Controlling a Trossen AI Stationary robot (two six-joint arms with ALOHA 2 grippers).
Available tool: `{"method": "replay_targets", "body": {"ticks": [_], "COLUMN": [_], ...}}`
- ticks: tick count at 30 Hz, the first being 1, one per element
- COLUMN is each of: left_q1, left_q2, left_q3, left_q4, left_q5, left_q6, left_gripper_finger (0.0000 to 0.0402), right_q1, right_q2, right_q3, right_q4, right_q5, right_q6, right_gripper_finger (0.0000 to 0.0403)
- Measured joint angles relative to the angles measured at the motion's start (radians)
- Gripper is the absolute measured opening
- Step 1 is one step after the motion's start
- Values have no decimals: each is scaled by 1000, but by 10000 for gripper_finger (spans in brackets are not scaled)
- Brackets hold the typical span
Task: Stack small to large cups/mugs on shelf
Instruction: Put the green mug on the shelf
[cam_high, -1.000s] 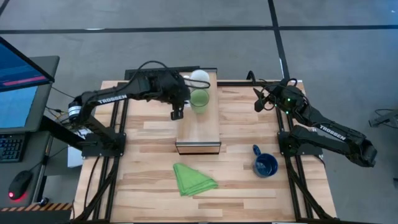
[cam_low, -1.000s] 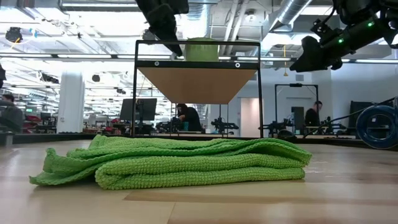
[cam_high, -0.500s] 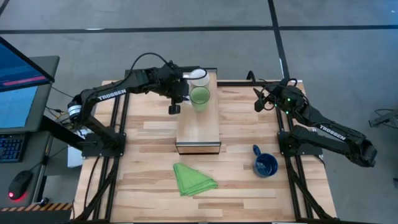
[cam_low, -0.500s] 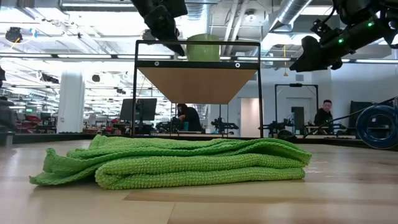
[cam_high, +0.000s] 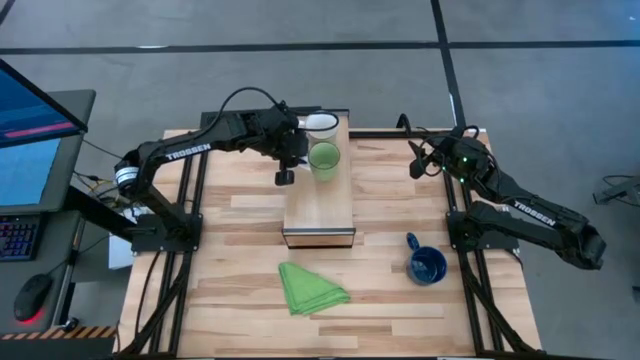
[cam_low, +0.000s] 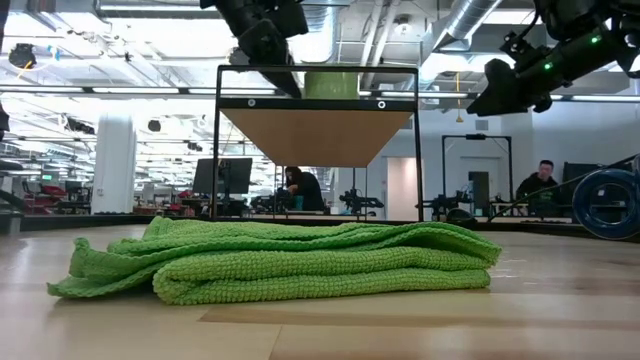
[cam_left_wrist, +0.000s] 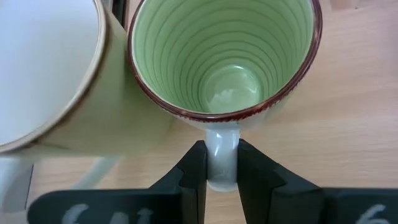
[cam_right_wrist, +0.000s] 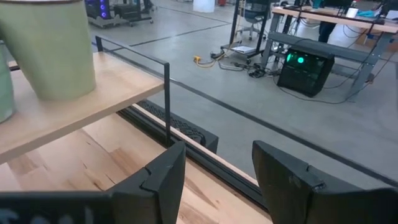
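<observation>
While clamped, green mug (cam_left_wrist: 224, 56) mid-shelf (cam_high: 320, 205)

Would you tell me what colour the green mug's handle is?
White, clearest in the left wrist view, where the left gripper clamps the green mug's handle.

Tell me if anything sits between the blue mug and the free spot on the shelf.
Nothing visible does. The blue mug stands on the table, right of the shelf, whose near half is bare. The green cloth lies off that path, and the right tool waits open, farther back.

Slatted wooden table (cam_high: 240, 215), shelf (cam_high: 320, 205), green cloth (cam_high: 311, 287), blue mug (cam_high: 427, 264)
</observation>
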Motion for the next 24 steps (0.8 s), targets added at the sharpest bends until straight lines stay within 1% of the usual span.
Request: {"method": "replay_targets", "body": {"ticks": [2, 7, 9, 19, 24], "left_q1": [0, 0, 0, 0, 0], "left_q2": [2, 5, 8, 6, 6], "left_q3": [1, -1, -2, -2, -2], "left_q4": [-1, -47, -55, -51, -49], "left_q5": [5, 6, 5, 5, 6], "left_q6": [0, 4, 5, 4, -30], "left_gripper_finger": [50, 88, 96, 103, 104], "right_q1": [-4, -15, -22, -42, -42], "right_q2": [0, 0, 0, 0, 0], "right_q3": [0, 0, 0, 0, 0], "right_q4": [0, -1, -1, -4, -11], "right_q5": [0, 0, 0, 0, 0], "right_q6": [0, 0, 0, 0, 0], "right_gripper_finger": [210, 210, 210, 210, 210]}}
